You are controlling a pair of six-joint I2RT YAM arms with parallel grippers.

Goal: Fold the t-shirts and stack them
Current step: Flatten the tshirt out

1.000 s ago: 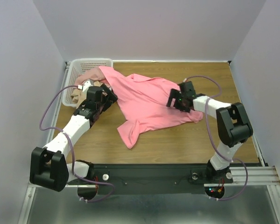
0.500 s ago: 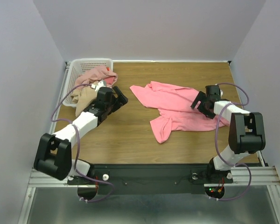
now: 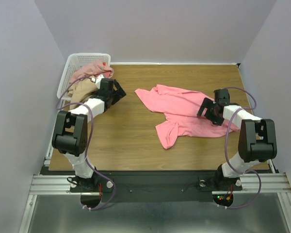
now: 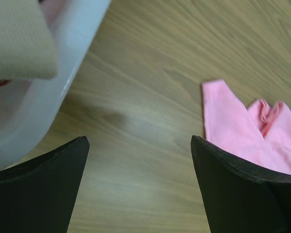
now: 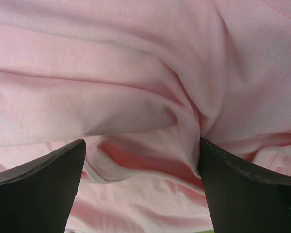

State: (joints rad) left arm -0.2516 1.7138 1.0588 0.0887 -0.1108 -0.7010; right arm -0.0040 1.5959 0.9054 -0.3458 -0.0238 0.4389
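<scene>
Nearest, right of the counter's (image 3: 126, 141) middle: salmon-pink shirt (image 3: 184, 114), rumpled, one sleeve trailing toward the near edge. Stretched a second ago from the basket across to the right side; since let go, lying well clear of the basket and unmoved over the last half second. Over its right-hand edge, right tool (image 3: 206, 112), fingers spread wide, gripping nothing, only pink folds between them in the wrist view. Further back on the left, left tool (image 3: 119, 92), likewise spread and empty, swung away from the shirt and back beside the basket (image 3: 82, 60), itself nudged toward the far left corner. Inside, waiting in a heap: dusty pink shirt (image 3: 89, 73) and tan shirt (image 3: 80, 94). By the look of it, one shirt out and ready for flattening; no fold made, no stack begun. Likely next: spreading the pink one flat before any fold.
</scene>
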